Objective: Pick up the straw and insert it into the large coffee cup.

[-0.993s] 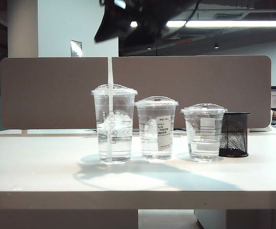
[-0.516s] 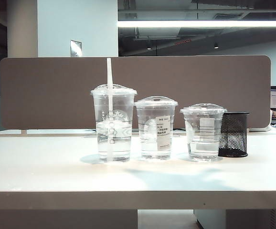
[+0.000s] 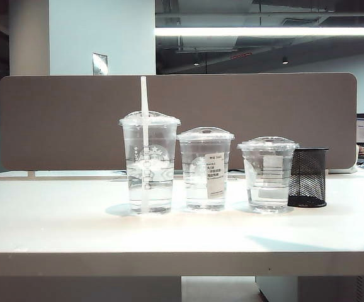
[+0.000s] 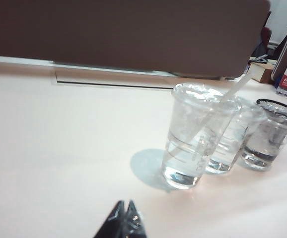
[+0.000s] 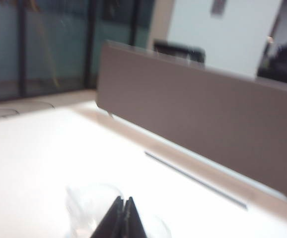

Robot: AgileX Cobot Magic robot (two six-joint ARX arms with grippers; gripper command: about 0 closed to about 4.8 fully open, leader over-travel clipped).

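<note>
The white straw stands upright through the domed lid of the large coffee cup, the tallest clear cup at the left end of the row, and rises well above it. In the left wrist view the same straw leans out of that cup. My left gripper is shut and empty, low over the table, apart from the cup. My right gripper is shut and empty too, above blurred clear lids. Neither gripper shows in the exterior view.
A medium clear cup with a white label and a short squat clear cup stand to the right of the large one. A black mesh holder is beside them. A grey partition runs along the table's far edge.
A dark arm that hung over the straw one second ago has left the exterior view, and its shadow on the table has shrunk and shifted to the right front edge. The straw and cups stay where they were.
</note>
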